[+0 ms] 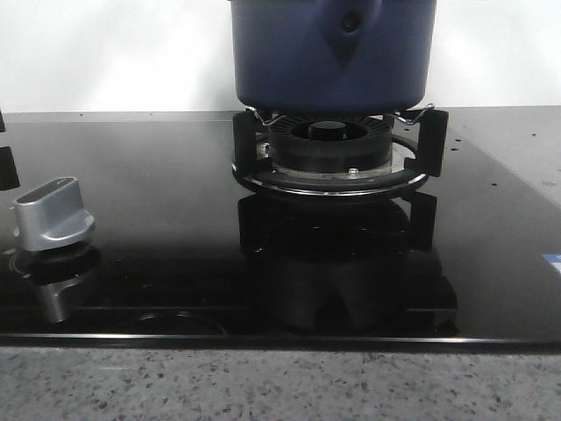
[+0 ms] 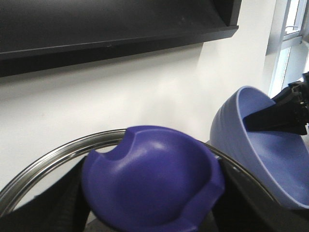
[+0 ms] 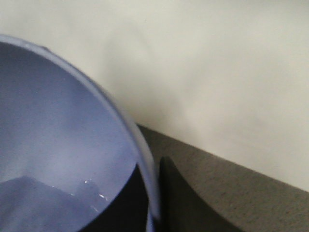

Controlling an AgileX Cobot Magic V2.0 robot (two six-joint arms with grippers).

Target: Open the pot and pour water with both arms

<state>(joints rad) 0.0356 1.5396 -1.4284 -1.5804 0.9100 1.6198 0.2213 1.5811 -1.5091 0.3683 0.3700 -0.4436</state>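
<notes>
pot (image 1: 333,61): on burner (image 1: 331,145) | right hand (image 3: 154,212): clamped on bowl (image 3: 58,145) rim | left hand (image 2: 149,212): clamped on lid knob (image 2: 149,183)

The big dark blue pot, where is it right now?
In the front view the pot sits on the black burner stand near the back of the shiny black stovetop, toward the right of the silver knob.
</notes>
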